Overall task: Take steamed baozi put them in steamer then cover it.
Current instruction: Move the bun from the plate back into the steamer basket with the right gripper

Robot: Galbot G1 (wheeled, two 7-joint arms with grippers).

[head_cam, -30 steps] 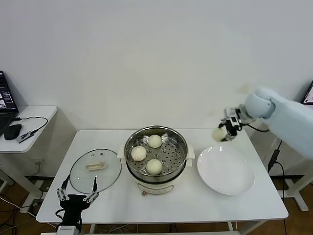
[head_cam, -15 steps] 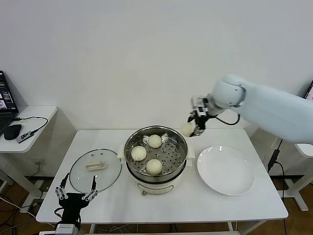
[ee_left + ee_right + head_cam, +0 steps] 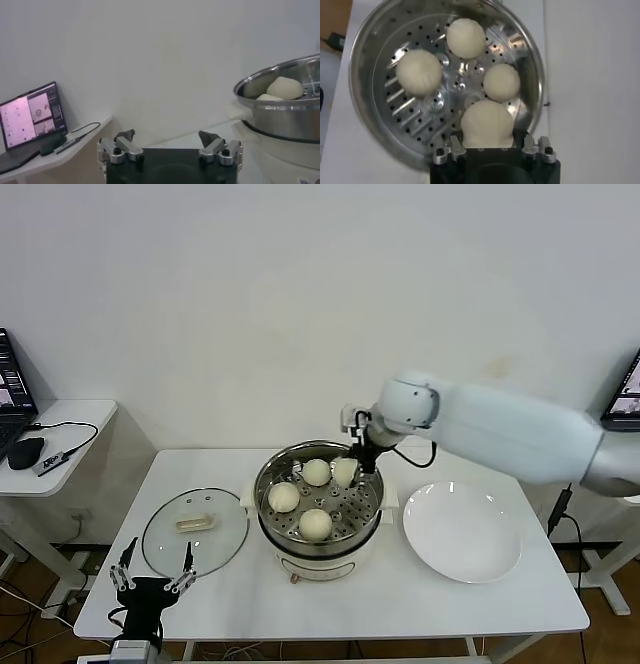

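Observation:
The steel steamer [image 3: 266,502] stands mid-table on its cream base. Three baozi [image 3: 316,473] [image 3: 284,497] [image 3: 315,525] lie on its perforated tray. My right gripper [image 3: 352,465] is shut on a fourth baozi [image 3: 345,472] and holds it over the tray's far right part. In the right wrist view that baozi [image 3: 486,125] sits between the jaws, above the tray [image 3: 420,115] with the other three. The glass cover [image 3: 195,530] with its cream handle lies flat left of the steamer. My left gripper [image 3: 150,581] is open and empty at the table's front left edge.
An empty white plate [image 3: 462,531] lies right of the steamer. A side table [image 3: 60,424] with a laptop, mouse and cable stands at the far left. The left wrist view shows the steamer's side [image 3: 285,117] and the laptop [image 3: 31,115].
My right gripper has carried the baozi left from above the plate, past the steamer's far right rim, to over the tray. The left arm has barely moved.

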